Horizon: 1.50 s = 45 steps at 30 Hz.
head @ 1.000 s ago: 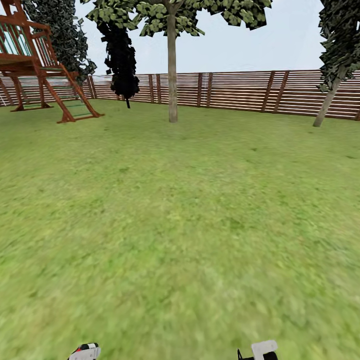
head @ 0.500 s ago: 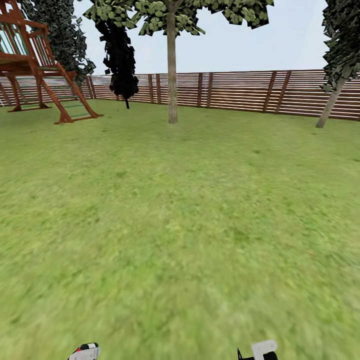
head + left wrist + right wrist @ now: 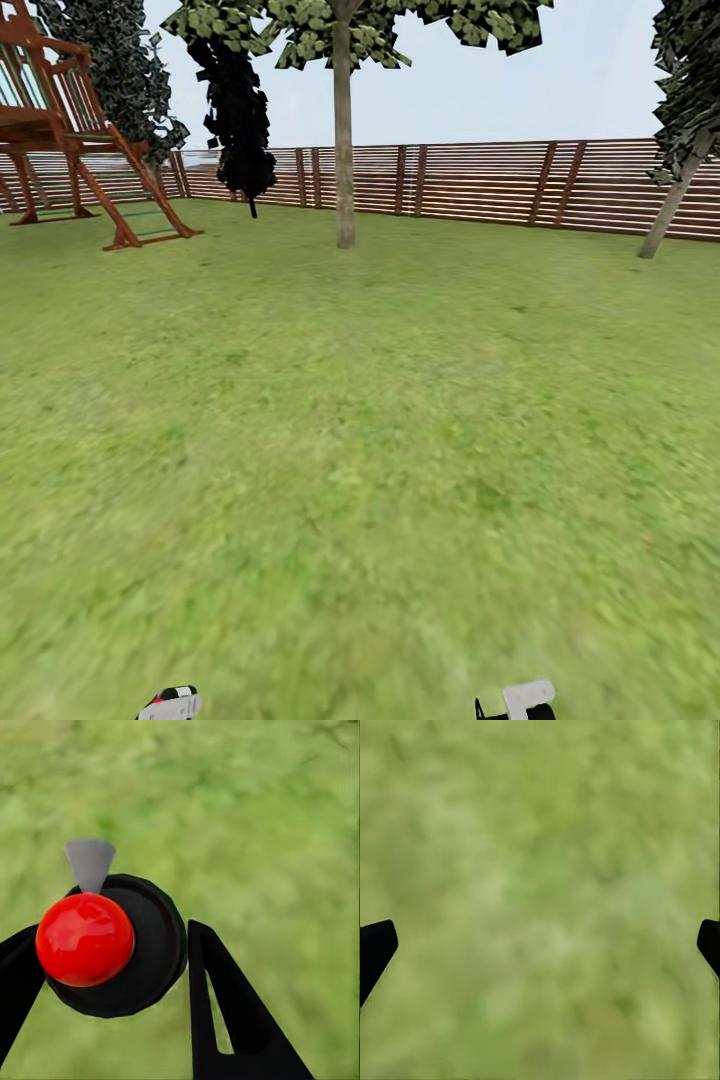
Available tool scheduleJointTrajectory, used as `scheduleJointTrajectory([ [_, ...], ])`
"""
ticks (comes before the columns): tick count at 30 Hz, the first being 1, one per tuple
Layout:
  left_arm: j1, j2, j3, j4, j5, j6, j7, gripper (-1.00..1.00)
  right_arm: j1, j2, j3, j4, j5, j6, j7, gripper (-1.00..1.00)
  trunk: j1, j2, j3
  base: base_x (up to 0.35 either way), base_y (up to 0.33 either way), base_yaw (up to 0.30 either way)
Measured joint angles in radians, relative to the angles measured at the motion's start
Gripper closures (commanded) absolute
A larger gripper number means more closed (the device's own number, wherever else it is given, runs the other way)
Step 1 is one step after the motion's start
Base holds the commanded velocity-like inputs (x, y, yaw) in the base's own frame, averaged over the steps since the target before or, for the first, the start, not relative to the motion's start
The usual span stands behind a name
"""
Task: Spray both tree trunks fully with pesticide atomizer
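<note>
Head view: wide green lawn runs unobstructed out to a brown horizontal-slat wooden fence across the far side. One reddish-brown wooden play frame with a slanted ladder stands at 10 o'clock. Two black-to-dark-green cone-shaped trees counted: one behind the play frame, one just beside it toward 11 o'clock. Two pale-trunked trees counted: an upright one at 12 o'clock, trunk vertical with patchy green canopy above, and a leaning one at 2 o'clock, trunk tilted with its top toward the right edge. Both stand well apart from the robot, near the fence. Left wrist view: the small dark green-black pesticide atomizer with a glossy red round top sits between the black fingers of the left claw, clenched on it; its long axis runs toward the camera, top facing the lens, grey nozzle pointing out over the grass. Right wrist view: right claw released, fingers spread wide with blurred lawn between.
</note>
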<state>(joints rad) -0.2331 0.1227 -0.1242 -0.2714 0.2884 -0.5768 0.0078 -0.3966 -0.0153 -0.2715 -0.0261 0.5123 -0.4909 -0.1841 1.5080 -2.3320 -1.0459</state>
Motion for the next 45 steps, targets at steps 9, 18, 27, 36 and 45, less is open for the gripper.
scheduleJointTrajectory([
  [9, 0.0, 0.0, 0.0, 0.0, 0.0, 0.0, 0.0, 1.0, -0.001, 0.0, 0.0, 0.0, 0.0, 0.0, 0.0, -1.0, 0.0, 0.0, 0.0, 0.338, 0.0, 0.0],
  [18, 0.0, 0.0, 0.0, 0.0, 0.0, 0.0, 0.0, 1.0, -0.001, 0.0, 0.0, 0.0, 0.0, 0.0, 0.0, -1.0, 0.0, 0.0, 0.0, 0.338, 0.0, 0.0],
  [27, 0.0, 0.0, 0.0, 0.0, 0.0, 0.0, 0.0, 1.0, -0.001, 0.0, 0.0, 0.0, 0.0, 0.0, 0.0, -1.0, 0.0, 0.0, 0.0, 0.338, 0.0, 0.0],
  [36, 0.0, 0.0, 0.0, 0.0, 0.0, 0.0, 0.0, 1.0, 0.0, 0.0, 0.0, 0.0, 0.0, 0.0, 0.0, -1.0, 0.0, 0.0, 0.0, 0.338, 0.0, 0.0],
  [45, 0.0, 0.0, 0.0, 0.0, 0.0, 0.0, 0.0, 1.0, -0.001, 0.0, 0.0, 0.0, 0.0, 0.0, 0.0, -1.0, 0.0, 0.0, 0.0, 0.338, 0.0, 0.0],
])
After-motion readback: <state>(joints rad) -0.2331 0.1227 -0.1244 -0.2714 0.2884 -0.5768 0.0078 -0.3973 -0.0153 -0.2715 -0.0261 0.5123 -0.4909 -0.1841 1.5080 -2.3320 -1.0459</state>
